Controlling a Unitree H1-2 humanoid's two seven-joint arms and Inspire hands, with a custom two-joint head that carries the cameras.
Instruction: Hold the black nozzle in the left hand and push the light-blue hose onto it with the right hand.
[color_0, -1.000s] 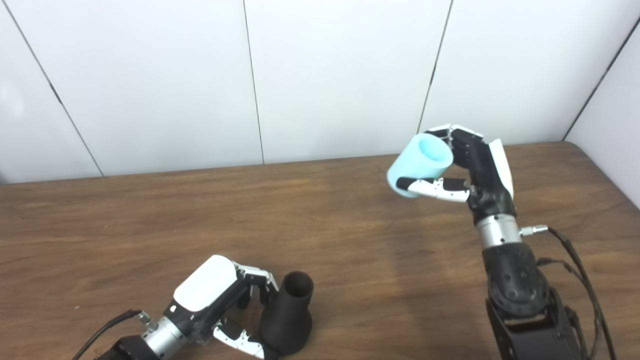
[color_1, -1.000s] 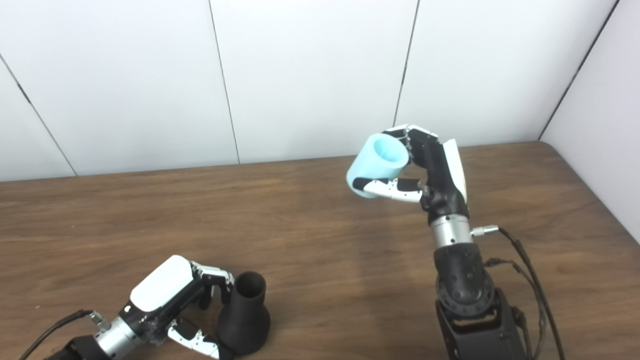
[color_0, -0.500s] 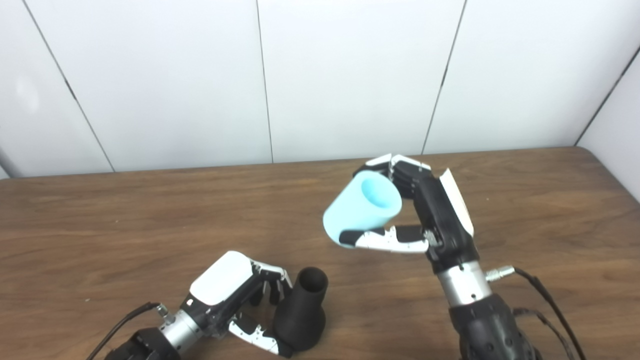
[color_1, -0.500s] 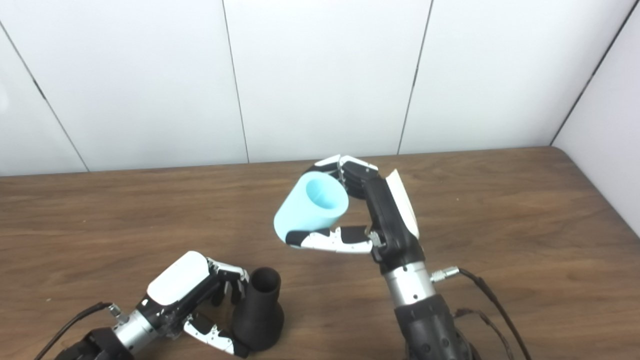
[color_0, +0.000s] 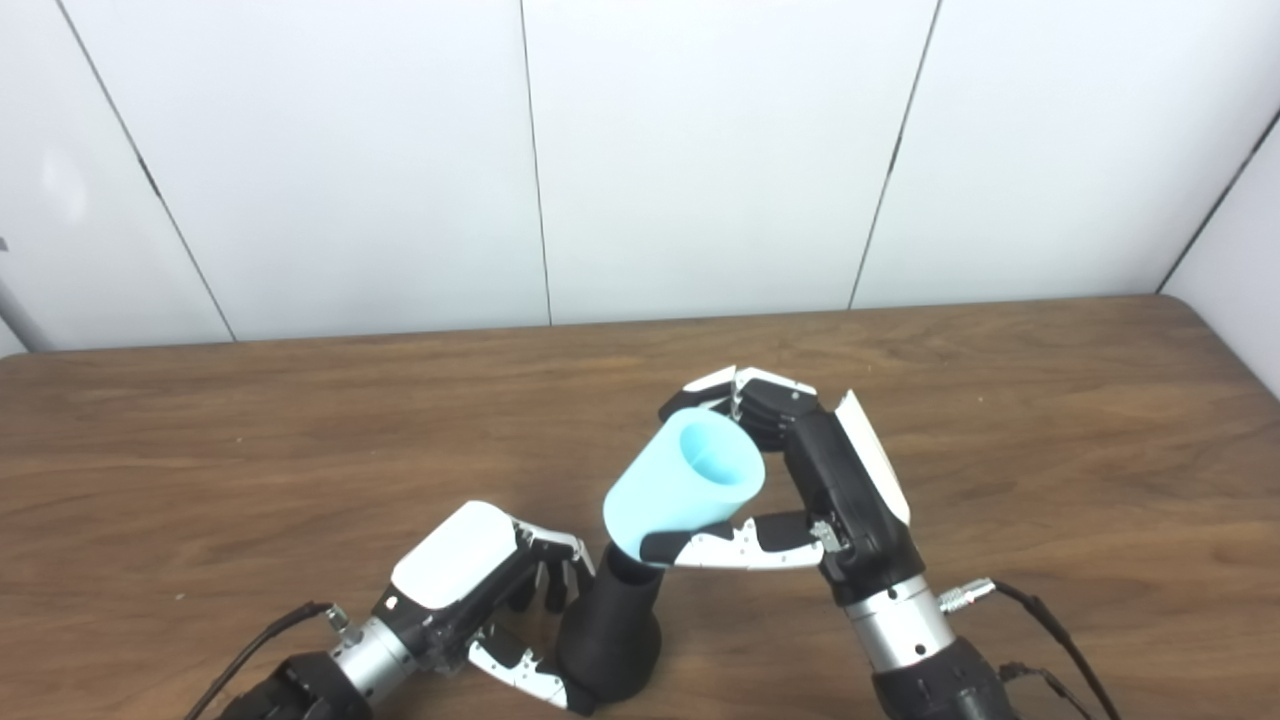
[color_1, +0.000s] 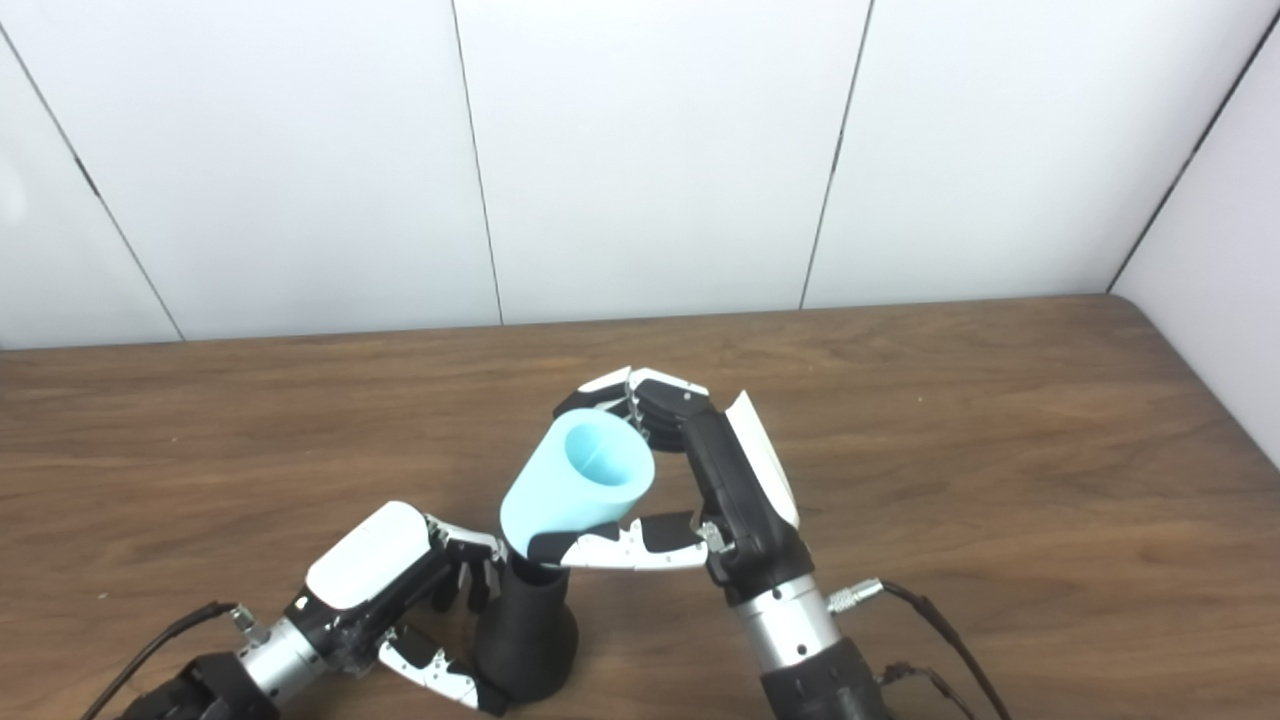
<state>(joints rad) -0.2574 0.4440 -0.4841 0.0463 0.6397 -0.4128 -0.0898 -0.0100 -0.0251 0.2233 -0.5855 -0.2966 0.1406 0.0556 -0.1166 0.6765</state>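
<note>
While the black nozzle is stood upright on its wide base near the front edge of the wooden table, it is gripped by the left hand, whose fingers are curled against the far side of its body and whose thumb is wrapped around the flared base on the near side. The nozzle's narrow neck is pointed upward, and its top is covered by the lower end of the light-blue hose. The hose, a short thick tube, is held tilted, with its open upper mouth turned up and to the right and its lower end set at the neck of the nozzle; how far it is pushed over the neck cannot be told, since the joint is hidden by the tube and by the thumb. The hose is clasped by the right hand, with the fingers closed over the far upper side of the tube and the thumb laid across its near lower side, just above the nozzle. The right forearm is seen rising from the bottom edge, a cable being attached at the wrist. White wall panels are seen behind the table.
</note>
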